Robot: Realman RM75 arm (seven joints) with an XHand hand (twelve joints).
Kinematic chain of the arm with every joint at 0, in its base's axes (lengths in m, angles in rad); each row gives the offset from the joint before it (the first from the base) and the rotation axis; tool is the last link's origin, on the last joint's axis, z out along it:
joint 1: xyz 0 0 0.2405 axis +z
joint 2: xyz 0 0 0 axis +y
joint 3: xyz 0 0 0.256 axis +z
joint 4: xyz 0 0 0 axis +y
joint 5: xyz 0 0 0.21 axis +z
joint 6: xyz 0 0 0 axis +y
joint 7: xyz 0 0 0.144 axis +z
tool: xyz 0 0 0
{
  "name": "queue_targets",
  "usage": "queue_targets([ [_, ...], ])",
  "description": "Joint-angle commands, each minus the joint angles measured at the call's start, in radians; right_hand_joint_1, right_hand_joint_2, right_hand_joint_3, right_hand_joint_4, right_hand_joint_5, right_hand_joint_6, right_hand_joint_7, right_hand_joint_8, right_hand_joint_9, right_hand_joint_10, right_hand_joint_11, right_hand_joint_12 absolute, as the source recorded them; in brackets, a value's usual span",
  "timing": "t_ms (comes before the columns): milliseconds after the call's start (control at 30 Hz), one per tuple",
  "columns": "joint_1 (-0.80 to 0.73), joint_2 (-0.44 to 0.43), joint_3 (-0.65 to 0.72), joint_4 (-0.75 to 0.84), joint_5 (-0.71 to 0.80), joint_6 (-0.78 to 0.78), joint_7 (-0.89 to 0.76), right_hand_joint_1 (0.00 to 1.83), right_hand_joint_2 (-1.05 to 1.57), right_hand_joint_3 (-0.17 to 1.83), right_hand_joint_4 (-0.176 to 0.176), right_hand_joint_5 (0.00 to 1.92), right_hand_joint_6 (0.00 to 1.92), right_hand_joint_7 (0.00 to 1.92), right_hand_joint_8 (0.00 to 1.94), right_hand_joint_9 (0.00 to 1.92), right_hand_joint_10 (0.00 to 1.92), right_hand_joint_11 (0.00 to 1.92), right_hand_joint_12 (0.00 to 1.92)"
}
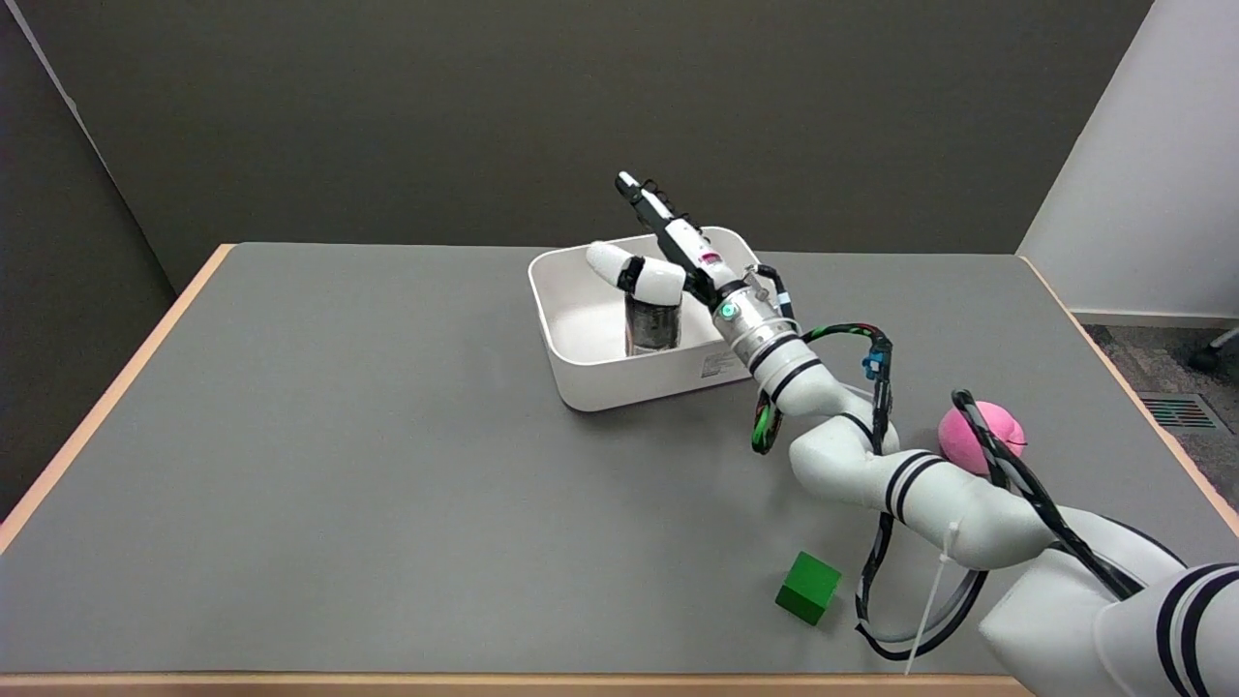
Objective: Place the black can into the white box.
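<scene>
Table [339,465]: grey top with a wood-coloured rim; the left half is bare, so wide open room lies on that side.
Box [581,373]: white, open-topped, rounded corners, set toward the far middle of the table, close to the table's far edge, well in from the others.
Can [651,326]: black, upright, inside the box, apparently resting on its floor toward the right half; a gap shows between it and the near wall.
Hand [668,257]: the right hand is over the box, directly above and beside the can. The thumb lies across the can's top; the long fingers point up and away, spread off the can. Whether the thumb presses on the can or merely sits over it cannot be told.
Step in hand: judged to be the release; the can seems delivered and the grip mostly given up.
Next move: lift the hand straight up until the thumb is free of the can top, then draw back to the lower right over the box's near-right wall.
Risk: a sideways pull could tip the can or drag the box.
Cube [808,587]: green, near the front edge, just beside the arm's cable loop.
Ball [980,436]: pink, partly hidden behind the arm, close to its retreat path.
</scene>
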Motion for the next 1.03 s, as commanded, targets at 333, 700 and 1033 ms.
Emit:
queue_targets([
  [333, -0.246, 0.187, 0.066, 0.089, 0.599, 0.622, 0.561, 0.12, 0.63, 0.84, 0.007, 0.00, 0.10, 0.00, 0.01, 0.00, 0.00, 0.00, 0.00],
  [700, -0.511, 0.208, 0.120, 0.196, 0.768, 0.819, 0.566, 0.07, 0.75, 0.83, -0.009, 0.00, 0.01, 0.00, 0.00, 0.00, 0.16, 0.00, 0.22],
  [1033, -0.509, 0.209, 0.109, 0.199, 0.776, 0.858, 0.566, 0.28, 0.70, 1.05, -0.009, 0.00, 0.08, 0.00, 0.07, 0.00, 0.26, 0.00, 0.34],
])
